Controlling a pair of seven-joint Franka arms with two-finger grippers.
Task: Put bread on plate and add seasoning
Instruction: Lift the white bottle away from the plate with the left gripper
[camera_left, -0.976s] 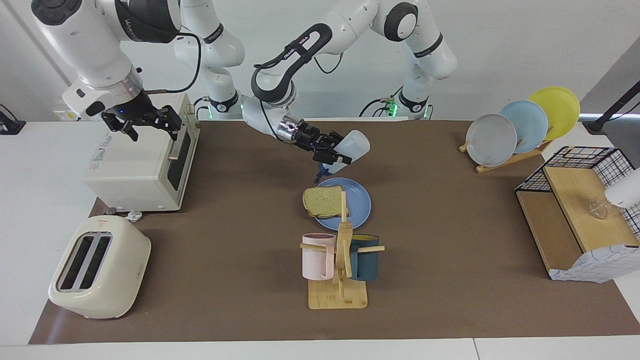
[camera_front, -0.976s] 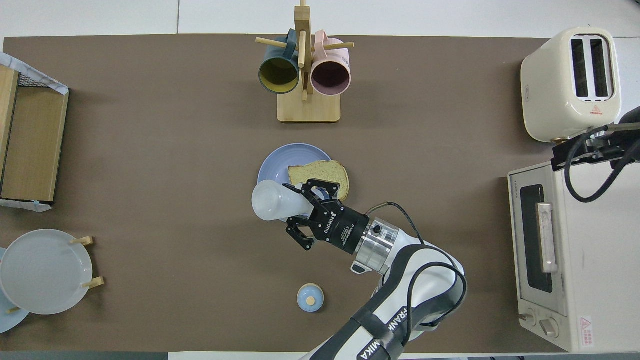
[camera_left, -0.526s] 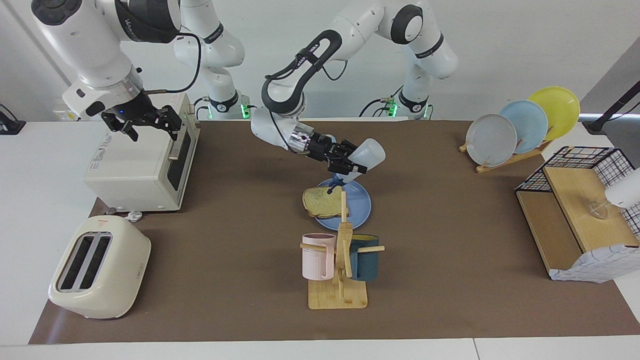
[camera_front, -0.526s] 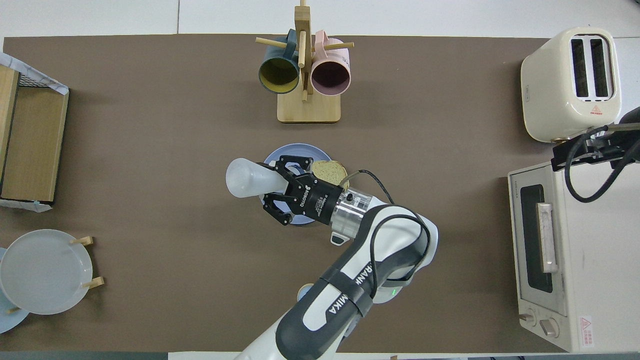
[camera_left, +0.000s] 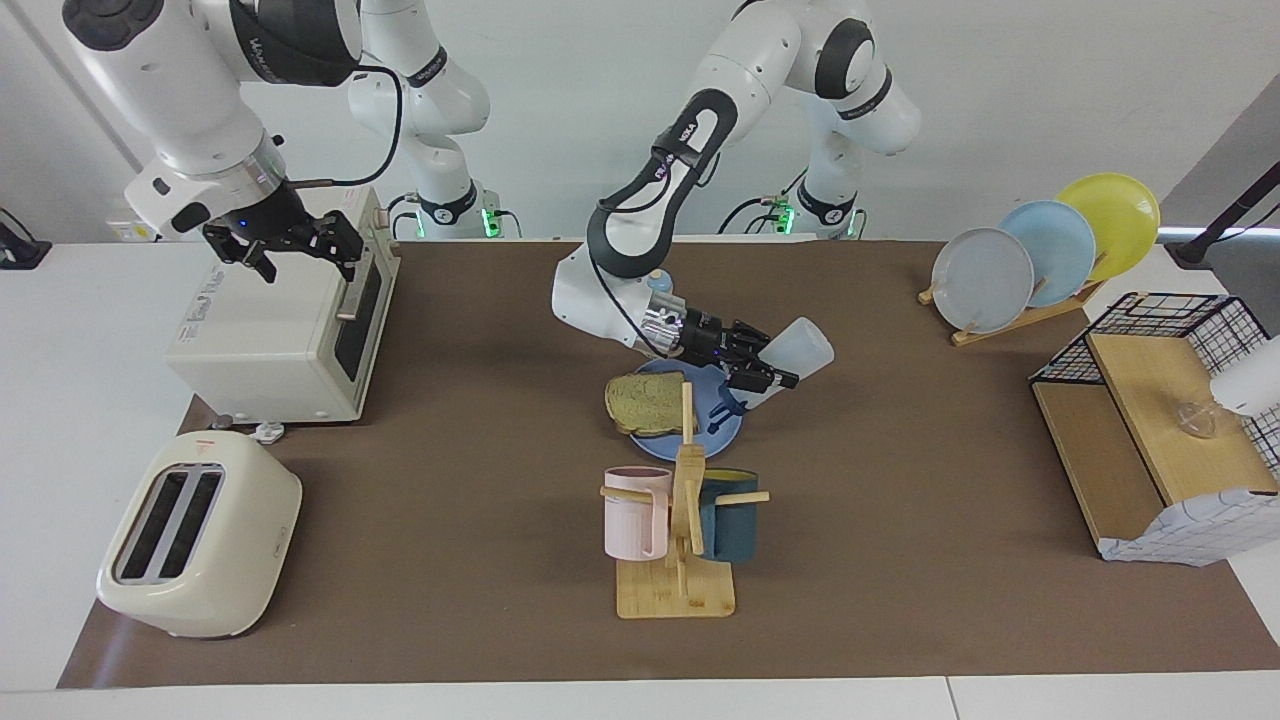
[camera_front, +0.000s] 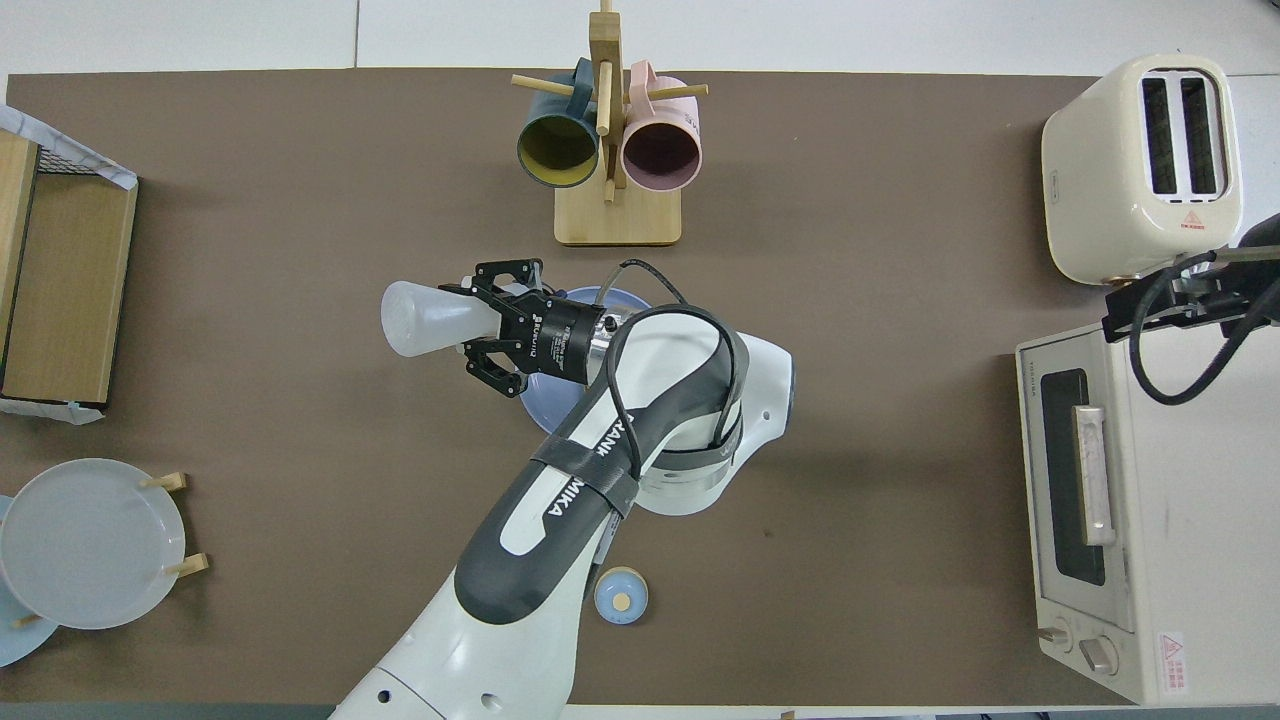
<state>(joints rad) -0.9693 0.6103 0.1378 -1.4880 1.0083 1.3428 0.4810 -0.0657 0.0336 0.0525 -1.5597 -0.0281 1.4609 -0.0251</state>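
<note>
Blue plate (camera_front: 556, 418) (arm-covered) holds bread (camera_left: 647, 404).

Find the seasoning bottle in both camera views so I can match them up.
Facing view: the seasoning bottle is near the middle, tilted cap-down in the left gripper over the blue plate edge.
Overhead view: the seasoning bottle is near the middle, beside the plate toward the left arm's end.
Shared landmark: the wooden mug rack, farther from the robots than the plate.

left hand (camera_left: 768, 372) carried seasoning (camera_left: 797, 352) across plate (camera_left: 722, 432) (bottle tilted)
</note>
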